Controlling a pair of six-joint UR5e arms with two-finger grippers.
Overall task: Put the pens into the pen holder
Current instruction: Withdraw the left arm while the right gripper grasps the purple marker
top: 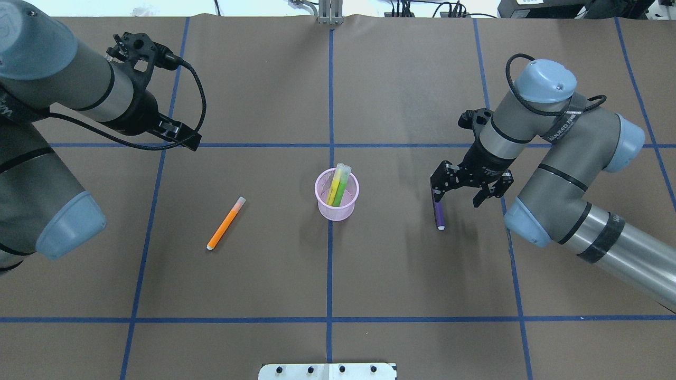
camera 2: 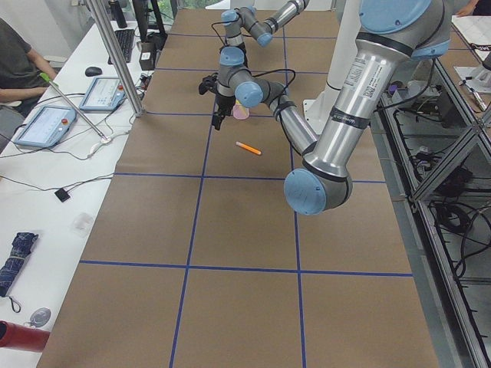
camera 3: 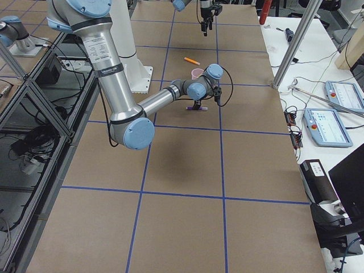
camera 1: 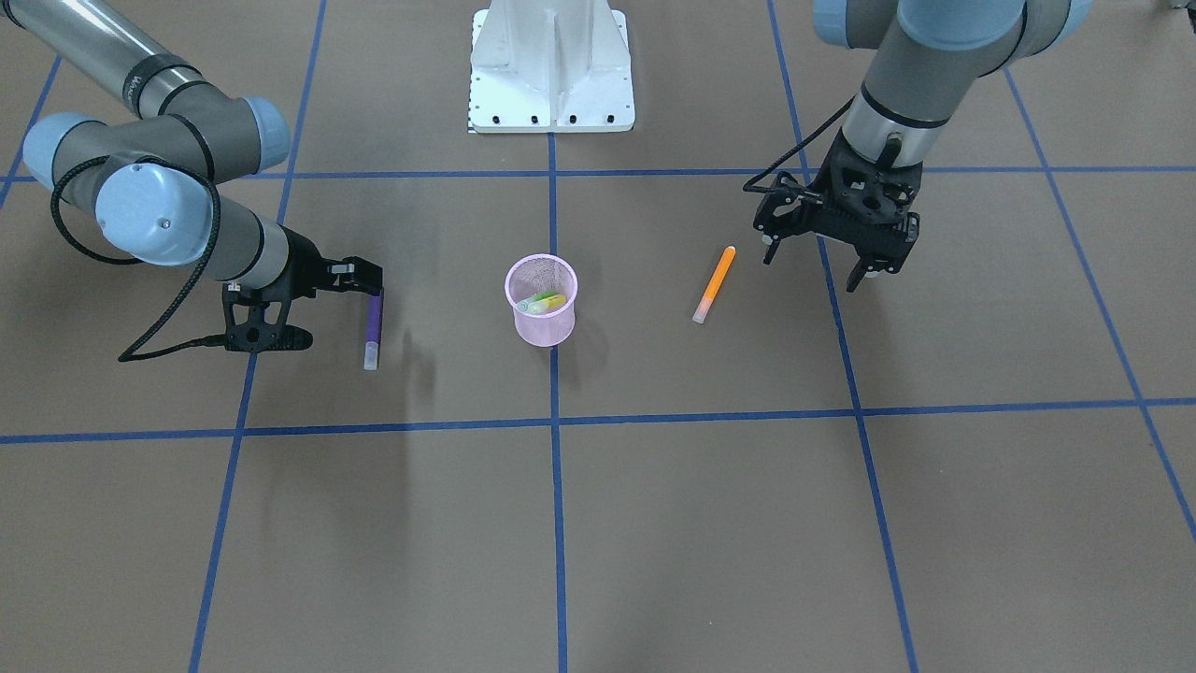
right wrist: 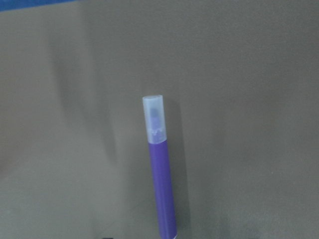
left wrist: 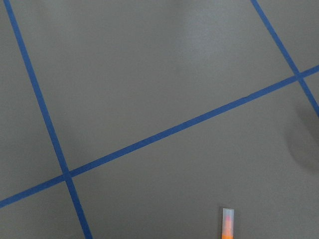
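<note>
The pink mesh pen holder (camera 1: pixel 545 329) stands upright at the table's middle, with a yellow pen (top: pixel 334 189) and a green pen (top: pixel 343 186) in it. My right gripper (camera 1: pixel 366 279) is open above the purple pen (camera 1: pixel 374 327). The pen lies on the table, cap end away, to the cup's side. The pen also shows in the right wrist view (right wrist: pixel 162 169). The orange pen (camera 1: pixel 714 283) lies flat on the cup's other side. My left gripper (camera 1: pixel 813 266) is open and empty, just beyond the orange pen, whose cap end shows in the left wrist view (left wrist: pixel 228 219).
The robot's white base (camera 1: pixel 551 65) stands behind the cup. Blue tape lines (camera 1: pixel 557 523) cross the brown table cover. Benches with tablets (camera 2: pixel 46 123) and a seated person flank the table's far side.
</note>
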